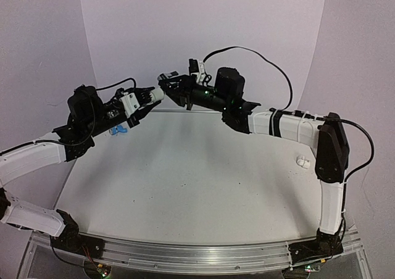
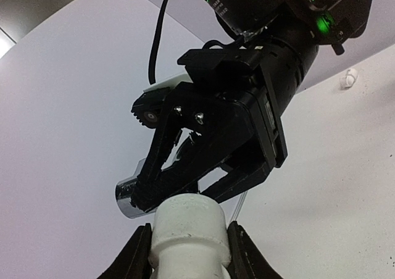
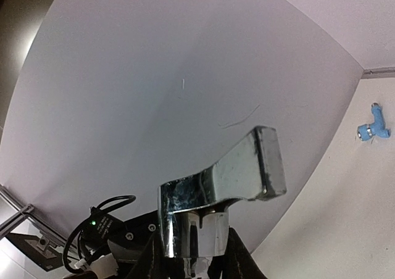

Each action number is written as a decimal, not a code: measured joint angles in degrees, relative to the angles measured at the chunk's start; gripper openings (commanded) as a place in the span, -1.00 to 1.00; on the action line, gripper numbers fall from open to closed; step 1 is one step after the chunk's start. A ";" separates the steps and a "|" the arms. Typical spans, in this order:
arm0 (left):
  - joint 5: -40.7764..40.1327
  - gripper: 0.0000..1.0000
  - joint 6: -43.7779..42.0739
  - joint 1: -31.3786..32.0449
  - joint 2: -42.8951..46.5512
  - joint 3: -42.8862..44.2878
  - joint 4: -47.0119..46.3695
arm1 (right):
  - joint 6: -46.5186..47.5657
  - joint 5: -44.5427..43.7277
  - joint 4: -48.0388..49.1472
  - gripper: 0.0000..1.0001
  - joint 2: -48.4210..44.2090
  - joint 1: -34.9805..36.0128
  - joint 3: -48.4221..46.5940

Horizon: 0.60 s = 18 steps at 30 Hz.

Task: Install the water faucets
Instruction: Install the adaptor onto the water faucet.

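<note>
The left gripper [image 2: 188, 257] is clamped on a white fitting [image 2: 188, 226], one finger pressed to each side of its barrel and its round end pointing away from the wrist. The right gripper [image 3: 192, 257] is clenched around the base of the silver faucet [image 3: 219, 183], whose flat bent end sticks out past the fingertips toward 2 o'clock in that wrist's view. From overhead the two grippers meet tip to tip in the air, above the far edge of the table [image 1: 185, 192] at about 11 o'clock.

I judge the task to be at its first joining. The silver faucet is at the mouth of the fitting, its shiny end just off toward 10 o'clock of the fitting's top in the left wrist view, and it does not look seated. Nothing appears installed. The blue faucet [image 1: 117, 131] lies loose on the table at about 10 o'clock, below the left gripper. A second white fitting [image 1: 302, 162] lies at 3 o'clock near the right arm, so that pair is left to do.

Whether faucet and fitting actually touch I cannot tell — the right gripper's black fingers cover the joint in the left wrist view, and overhead it is too small. The faucet's lower end is hidden between the fingers, and the picture's bottom edge cuts off the held fitting's lower part.
</note>
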<state>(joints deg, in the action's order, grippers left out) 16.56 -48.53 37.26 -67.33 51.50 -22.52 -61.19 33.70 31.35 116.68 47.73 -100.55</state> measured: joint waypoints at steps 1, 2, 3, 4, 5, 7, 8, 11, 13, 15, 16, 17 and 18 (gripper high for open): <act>-0.65 -1.00 -1.38 0.21 0.00 0.18 0.88 | -0.66 0.05 -0.55 -1.00 0.15 -0.08 -0.09; -1.40 -1.00 -2.89 0.45 0.00 0.44 2.04 | -1.32 0.18 -1.14 -1.00 0.23 -0.16 -0.11; -2.07 -1.00 -4.46 0.68 0.00 0.76 3.39 | -2.14 0.40 -1.75 -1.00 0.35 -0.29 -0.13; -2.69 -1.00 -5.89 0.88 0.00 1.04 4.56 | -2.98 0.77 -2.34 -1.00 0.47 -0.45 -0.20; -3.24 -1.00 -7.12 1.09 -0.02 1.25 5.68 | -3.86 1.28 -2.82 -1.00 0.63 -0.59 -0.26; -4.53 -1.00 -9.86 1.60 -0.02 1.82 8.46 | -5.97 2.69 -4.05 -1.00 1.00 -1.00 -0.43; -5.19 -1.00 -11.26 1.82 -0.02 1.99 9.78 | -7.14 3.48 -4.76 -1.00 1.20 -1.18 -0.52; -7.17 -1.00 -14.55 2.65 -0.02 2.16 13.85 | -10.57 5.78 -7.23 -1.00 1.45 -1.70 -0.59; -8.46 -1.00 -16.33 3.29 -0.03 2.24 15.94 | -12.53 7.02 -9.24 -1.00 1.45 -1.96 -0.59; -9.97 -1.00 -17.73 4.09 -0.07 2.61 17.87 | -14.74 8.07 -10.98 -1.00 1.45 -2.17 -0.54; -10.62 -1.00 -18.33 4.49 -0.09 2.72 18.59 | -15.90 8.44 -11.65 -1.00 1.45 -2.24 -0.43; -11.11 -1.00 -18.70 4.85 -0.09 2.81 19.21 | -16.88 8.75 -11.92 -1.00 1.43 -2.29 -0.13; -11.36 -1.00 -18.79 5.08 -0.09 2.82 19.79 | -17.82 8.95 -11.90 -1.00 1.36 -2.31 0.50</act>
<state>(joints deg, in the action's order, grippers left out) 5.20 -67.32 42.34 -67.42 54.33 -2.73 -79.01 42.65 19.45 118.04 45.42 -100.05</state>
